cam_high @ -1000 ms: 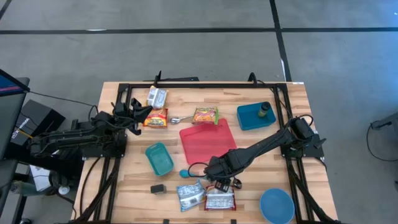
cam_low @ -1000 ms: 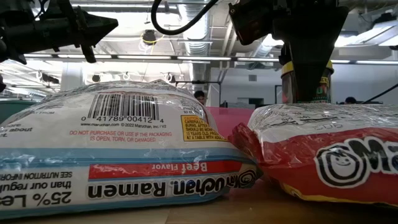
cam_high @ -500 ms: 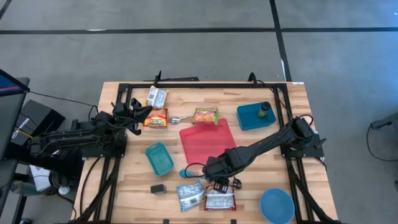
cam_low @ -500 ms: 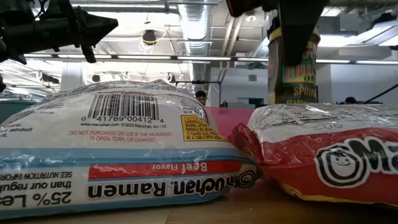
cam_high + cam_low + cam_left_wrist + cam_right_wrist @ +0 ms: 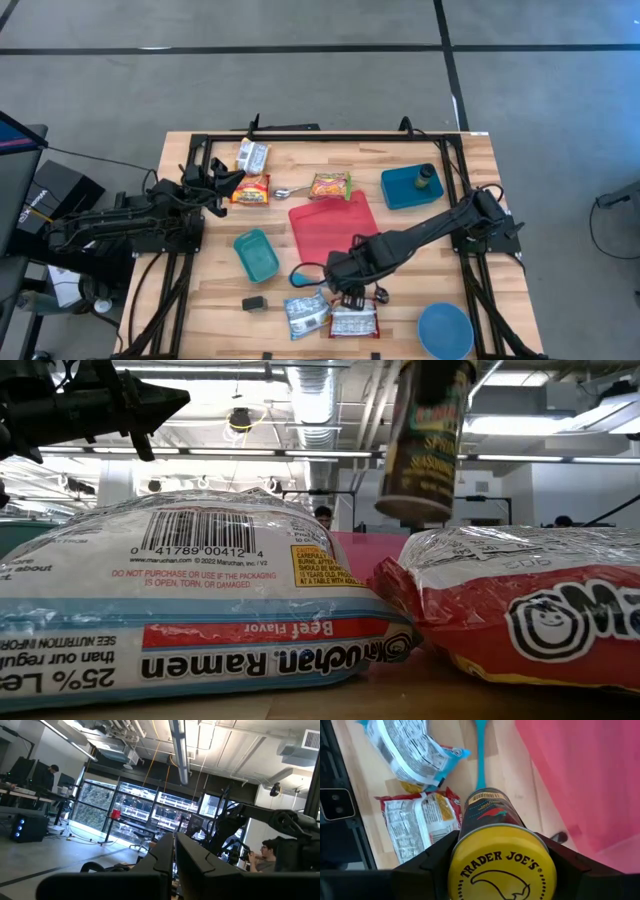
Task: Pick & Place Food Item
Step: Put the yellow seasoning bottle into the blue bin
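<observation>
Spanning the middle of a grey concrete floor, the wooden table (image 5: 200, 300) carries a black frame and a scatter of goods, spread around the red mat (image 5: 330, 225); beyond it the low view shows an open workshop with ceiling pipes and strip lights, and the left wrist view shows windows, desks and seated people. The right gripper (image 5: 352, 293), just off the mat's near edge, is clamped around a seasoning jar (image 5: 492, 845) with a yellow lid, held clear above the wood; beneath it lie a blue ramen pack (image 5: 402, 745), a red ramen pack (image 5: 420, 822) and a teal spoon (image 5: 481, 755). The left gripper (image 5: 222, 180) waits well to the mat's left, fingers pressed together, holding nothing. Behind the mat sit a snack packet (image 5: 329, 185) and a blue tray (image 5: 400, 195). The jar's upper part is cut off in the low view; its label is only partly readable; the spoon's bowl is cut off in the right wrist view.
</observation>
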Controlling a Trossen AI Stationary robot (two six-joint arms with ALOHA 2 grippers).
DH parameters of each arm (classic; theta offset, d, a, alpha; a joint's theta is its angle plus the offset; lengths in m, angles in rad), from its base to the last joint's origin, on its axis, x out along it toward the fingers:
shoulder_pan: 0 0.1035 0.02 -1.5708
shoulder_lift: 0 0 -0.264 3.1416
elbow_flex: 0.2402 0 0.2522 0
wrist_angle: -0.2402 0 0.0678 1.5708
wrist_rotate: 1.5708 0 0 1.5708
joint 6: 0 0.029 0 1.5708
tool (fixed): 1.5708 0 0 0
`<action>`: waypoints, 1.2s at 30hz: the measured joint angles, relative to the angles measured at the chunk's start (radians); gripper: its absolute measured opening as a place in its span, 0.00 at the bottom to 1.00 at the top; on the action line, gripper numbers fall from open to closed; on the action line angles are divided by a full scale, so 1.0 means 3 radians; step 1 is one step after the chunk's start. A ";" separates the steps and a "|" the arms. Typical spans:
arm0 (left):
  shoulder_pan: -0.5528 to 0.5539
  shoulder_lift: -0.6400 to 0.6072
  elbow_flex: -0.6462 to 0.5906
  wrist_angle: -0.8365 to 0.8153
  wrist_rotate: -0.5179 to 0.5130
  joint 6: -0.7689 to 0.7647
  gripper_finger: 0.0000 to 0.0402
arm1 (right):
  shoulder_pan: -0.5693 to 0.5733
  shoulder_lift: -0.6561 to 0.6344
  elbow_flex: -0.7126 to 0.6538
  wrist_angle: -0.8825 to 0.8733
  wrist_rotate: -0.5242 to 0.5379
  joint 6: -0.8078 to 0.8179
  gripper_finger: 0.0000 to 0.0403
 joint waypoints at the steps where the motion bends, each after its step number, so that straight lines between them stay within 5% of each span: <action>1: 0.0000 0.0001 -0.0001 0.0000 0.0001 0.0000 0.03 | 0.0000 0.0000 0.0034 -0.0032 0.0008 -0.0011 0.53; 18: 0.0000 0.0000 0.0000 0.0000 0.0000 0.0000 0.03 | -0.0193 -0.0001 0.0537 -0.0701 0.0611 -0.0231 0.53; 36: 0.0000 0.0001 -0.0001 0.0000 0.0000 0.0000 0.03 | -0.1194 -0.0014 0.0723 -0.0896 0.0389 -0.0816 0.53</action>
